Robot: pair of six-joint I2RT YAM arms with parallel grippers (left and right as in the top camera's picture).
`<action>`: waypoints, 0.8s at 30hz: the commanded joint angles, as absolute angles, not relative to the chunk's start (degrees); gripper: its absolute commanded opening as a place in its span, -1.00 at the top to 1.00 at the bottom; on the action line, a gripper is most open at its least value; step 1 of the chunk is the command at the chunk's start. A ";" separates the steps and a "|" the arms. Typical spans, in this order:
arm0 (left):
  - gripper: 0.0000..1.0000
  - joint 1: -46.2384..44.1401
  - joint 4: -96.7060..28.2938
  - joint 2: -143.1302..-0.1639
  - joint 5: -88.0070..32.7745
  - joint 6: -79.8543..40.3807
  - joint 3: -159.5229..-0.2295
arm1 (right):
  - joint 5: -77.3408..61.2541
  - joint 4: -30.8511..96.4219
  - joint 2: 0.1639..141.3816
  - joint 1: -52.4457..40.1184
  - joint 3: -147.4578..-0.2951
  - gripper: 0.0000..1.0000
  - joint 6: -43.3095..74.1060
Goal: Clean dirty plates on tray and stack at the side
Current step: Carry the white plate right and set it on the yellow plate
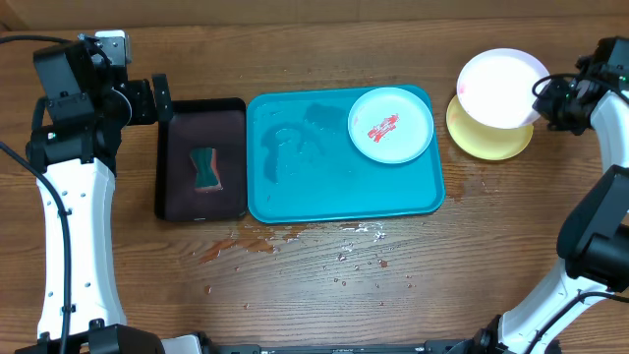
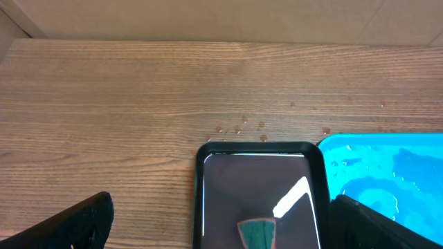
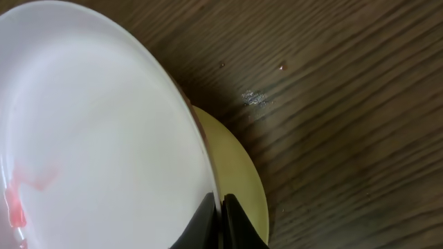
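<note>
My right gripper [image 1: 543, 98] [image 3: 221, 200] is shut on the rim of the white plate [image 1: 501, 87] [image 3: 97, 124]. It holds the plate tilted over the yellow-green plate [image 1: 489, 140] [image 3: 243, 181], which lies on the table right of the tray. A faint pink smear shows on the white plate. The mint green plate [image 1: 390, 123], with a red smear, lies in the far right corner of the wet turquoise tray [image 1: 295, 187] [image 2: 387, 166]. My left gripper [image 1: 162, 98] [image 2: 221, 200] is open and holds nothing, hovering over the far end of the black tray.
A black tray [image 1: 226, 128] [image 2: 208, 166] with a green sponge [image 1: 204, 169] [image 2: 257, 234] sits left of the turquoise tray. Water drops [image 1: 359, 234] and a reddish puddle [image 1: 231, 246] lie on the wood in front of the trays.
</note>
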State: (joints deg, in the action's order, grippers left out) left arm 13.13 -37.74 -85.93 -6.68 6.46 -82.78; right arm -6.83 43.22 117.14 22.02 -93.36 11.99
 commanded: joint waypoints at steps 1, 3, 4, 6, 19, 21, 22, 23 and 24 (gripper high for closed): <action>-1.00 12.88 -37.69 -85.41 -6.44 7.73 -83.40 | -6.00 41.58 116.51 21.89 -91.61 0.92 12.27; -1.00 12.88 -37.71 -85.41 -6.42 7.73 -83.40 | -4.75 41.41 116.84 21.89 -91.09 0.92 12.43; -1.00 12.88 -37.69 -85.41 -6.44 7.73 -83.40 | -4.56 41.65 117.12 21.93 -90.96 0.92 12.45; -1.00 12.88 -37.71 -85.41 -6.44 7.73 -83.40 | -4.60 42.37 117.64 21.93 -90.96 0.92 12.45; -1.00 12.88 -37.71 -85.41 -6.44 7.73 -83.40 | -4.62 46.33 119.00 21.93 -90.96 0.73 12.47; -1.00 12.88 -37.71 -85.41 -6.44 7.73 -83.40 | -4.62 46.76 119.00 21.93 -91.02 0.34 12.47; -1.00 12.88 -37.69 -85.41 -6.42 7.73 -83.40 | -4.64 47.20 119.00 21.93 -91.24 0.32 12.47; -1.00 12.88 -37.69 -85.41 -6.44 7.73 -83.40 | -4.67 47.99 118.96 21.93 -91.66 0.27 12.47; -1.00 12.88 -37.71 -85.41 -6.44 7.73 -83.40 | -4.80 48.88 118.93 21.93 -92.27 0.23 12.47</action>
State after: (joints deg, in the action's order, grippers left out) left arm 13.13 -37.74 -85.93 -6.66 6.46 -82.78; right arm -4.95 48.03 118.72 22.02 -91.31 12.27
